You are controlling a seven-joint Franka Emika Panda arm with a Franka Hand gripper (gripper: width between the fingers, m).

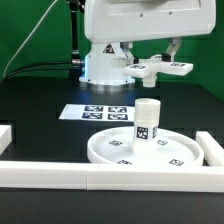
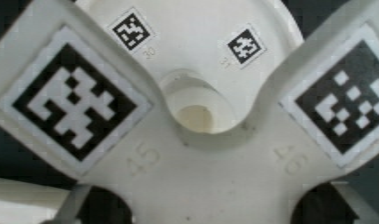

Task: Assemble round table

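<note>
**Mia:** What is on the left side of the exterior view?

**Ben:** The marker board. It lies flat on the black surface. It is not a part of the table.

**Mia:** And in the middle?

**Ben:** The big round disc lies low in the middle of the frame, behind the white rail. The short thick post stands straight up on it, near its middle. I can't tell if the post is screwed in tight.

**Mia:** Where is the last part?

**Ben:** In the upper right of the frame. The cross-shaped piece is up in the air, lying flat, well apart from the post. The tool looks closed on it. Its fingers are hard to see, but nothing else holds the piece up.

**Mia:** What does the piece look like up close?

**Ben:** The wrist view shows it white and flat. Each arm has a black-and-white tag, and there is a short stem under the middle.

**Mia:** So which step is this?

**Ben:** I think it is carrying the cross to the post. Next it must bring the stem right over the hole in the post. It must keep the piece level and go down slowly. Then it probably has to turn the piece.
</note>
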